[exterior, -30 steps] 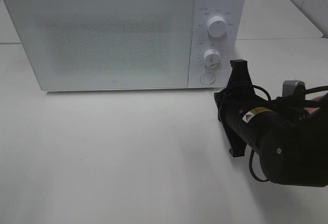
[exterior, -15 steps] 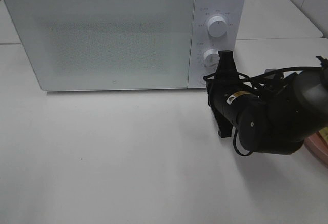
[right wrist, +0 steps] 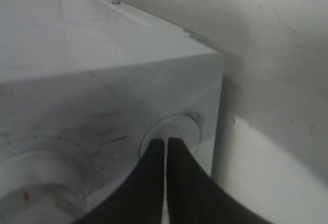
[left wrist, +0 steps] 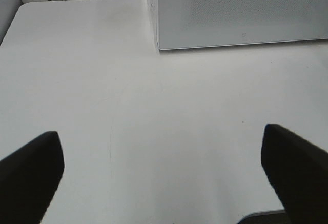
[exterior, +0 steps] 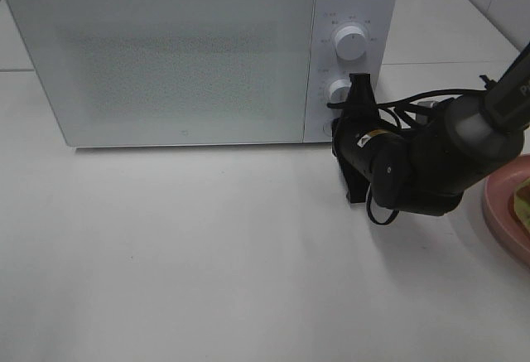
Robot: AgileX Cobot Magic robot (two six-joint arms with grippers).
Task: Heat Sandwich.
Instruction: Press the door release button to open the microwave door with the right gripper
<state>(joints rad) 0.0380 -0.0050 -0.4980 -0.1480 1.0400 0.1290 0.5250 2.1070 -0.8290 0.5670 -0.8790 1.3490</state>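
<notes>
On the pink plate (exterior: 494, 213), the sandwich (exterior: 523, 200) shows cropped, axis unclear.

The desk (exterior: 166, 254) was a plain white, matte surface. A white microwave (exterior: 166, 55) stood directly on it at the rear, door shut, with the control panel at its right end. A seam in the desk surface ran out from behind the microwave on both sides. A round pink plate (exterior: 499, 213) lay on the desk at the right edge of the exterior view, partly cut off
</notes>
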